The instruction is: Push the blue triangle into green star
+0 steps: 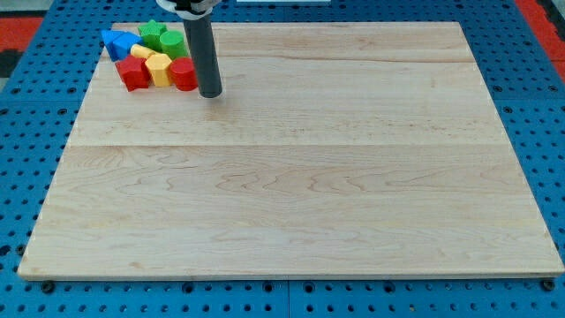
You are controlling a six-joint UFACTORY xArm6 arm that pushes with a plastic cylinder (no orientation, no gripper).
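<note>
All the blocks lie in one tight group in the top left corner of the wooden table (291,177). My tip (210,94) stands at the right side of this group, touching or almost touching the red round block (184,75); I cannot tell which. The dark rod goes straight up from the tip and leaves the view at the top, and it hides a part of what is behind it.

The blue triangle (126,44) is at the left end of the group, with one more blue block (112,38) just beside it toward the view's left; the shape of that one I cannot make out well. The green star (154,34) is to the right of the blue triangle, very near it, and they seem to touch. A second green block (173,42) sits just right of the star, partly behind the rod.

Below these, a yellow block (141,51) and a yellow hexagon-like block (160,68) lie in the middle of the group. A red block (134,74) with an uneven outline is at the lower left, beside the yellow one.

The arm carries no fingers, only the rod, so there is nothing to open or close.

The table rests on a blue perforated base (35,132).
</note>
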